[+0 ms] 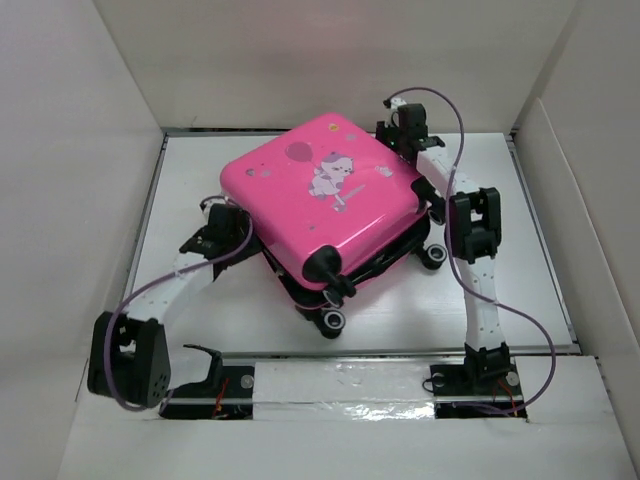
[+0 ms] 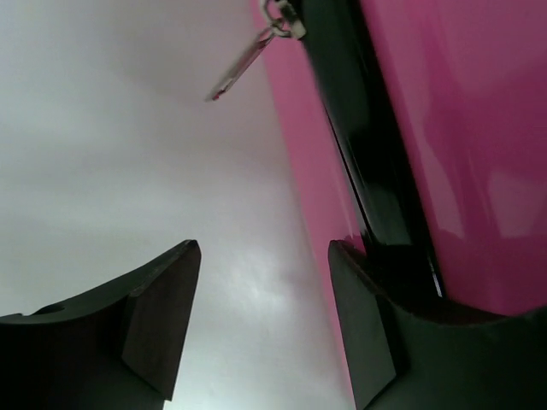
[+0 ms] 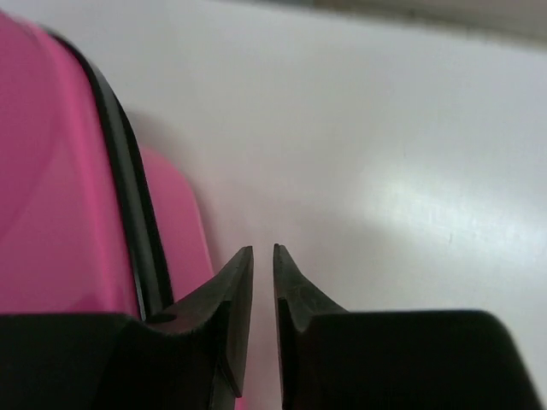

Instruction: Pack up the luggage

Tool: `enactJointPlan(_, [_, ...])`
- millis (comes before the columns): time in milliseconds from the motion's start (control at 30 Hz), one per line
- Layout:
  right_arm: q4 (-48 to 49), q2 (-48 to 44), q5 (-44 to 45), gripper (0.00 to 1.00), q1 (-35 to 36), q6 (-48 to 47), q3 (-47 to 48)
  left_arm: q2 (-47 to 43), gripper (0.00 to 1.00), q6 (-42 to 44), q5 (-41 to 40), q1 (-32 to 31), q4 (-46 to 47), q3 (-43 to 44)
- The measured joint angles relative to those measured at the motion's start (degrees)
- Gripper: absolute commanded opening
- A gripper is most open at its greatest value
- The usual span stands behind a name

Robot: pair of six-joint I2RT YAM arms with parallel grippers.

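Observation:
The luggage [image 1: 320, 200], a bright pink hard-shell case with a cartoon animal and balloon sticker, lies flat mid-table with its lid down and slightly skewed over the lower shell. My left gripper [image 1: 228, 225] sits at its left side. In the left wrist view the left gripper [image 2: 265, 256] is open with only bare table between the fingers, and the right finger [image 2: 367, 325] rests against the black zip band of the luggage [image 2: 479, 171]. A metal zip pull [image 2: 248, 60] hangs ahead. My right gripper [image 1: 402, 125] is at the far right corner. In the right wrist view the right gripper [image 3: 263, 249] shows a narrow empty gap, beside the luggage [image 3: 51, 213].
White walls box in the white table [image 1: 520, 260] on the left, back and right. Black wheels [image 1: 333, 320] stick out at the case's near corner and another wheel [image 1: 432, 257] on its right side. A taped strip [image 1: 340, 385] runs along the near edge between the arm bases.

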Motion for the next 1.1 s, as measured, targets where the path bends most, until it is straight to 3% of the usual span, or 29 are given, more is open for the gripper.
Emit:
enactJointPlan(67, [-2.54,4.31,-0.46,0.41,0.42,-1.55,10.84,-3.87,0.62,-2.27,1.25,-3.34,-2.56,-2.51])
enactJointPlan(100, [-2.95,5.31,-0.61,0.53,0.61,-1.86,14.12,-6.40,0.64,-3.15,2.23,-4.70,-3.78,-3.87])
enactJointPlan(200, [-2.01,3.89,0.00,0.71,0.96,-2.34,15.28,-13.66,0.68,-4.63,3.48,-7.41,-8.90,-5.99])
enactJointPlan(300, [-2.45,-0.52,-3.26,0.79,1.51,0.13,12.26,-21.27,0.68,-4.70,1.99,-8.76,-11.32,-6.05])
enactJointPlan(400, [-2.27,-7.08,-6.51,0.80,3.10,1.44,7.43,-28.20,0.68,-5.07,-1.42,-9.20,-10.67,-3.43])
enactJointPlan(433, [-1.81,-10.23,-7.26,0.76,3.52,1.97,4.13,-30.21,0.68,-5.05,-2.71,-9.35,-9.11,-1.77])
enactJointPlan(467, [-1.14,-13.27,-7.85,0.64,3.78,2.38,1.03,-31.80,0.67,-5.03,-3.72,-9.38,-7.61,-0.02])
enactJointPlan(500, [0.66,-17.16,-8.22,0.33,3.91,2.95,-3.48,-33.29,0.66,-4.96,-4.74,-9.40,-5.31,2.08])
enactJointPlan(600, [5.07,-29.51,-8.11,0.00,2.91,5.07,-16.37,-33.53,0.63,-4.83,-6.49,-9.38,1.01,8.39])
enactJointPlan(733, [14.91,-49.35,-2.86,0.00,0.17,7.32,-36.11,-27.67,0.61,-5.11,-5.38,-8.41,11.43,13.18])
enactJointPlan(900, [24.09,-77.05,5.95,0.00,0.42,10.88,-62.45,-12.98,0.62,-6.25,-2.14,-3.39,19.67,14.53])
enactJointPlan(1000, [26.03,-91.10,13.79,0.00,2.27,15.50,-78.73,-1.81,0.63,-7.93,1.64,2.93,21.62,16.20])
enactJointPlan(1100, [23.06,-99.03,21.05,0.00,2.38,19.80,-89.90,7.78,0.63,-9.51,5.29,8.68,21.64,19.39])
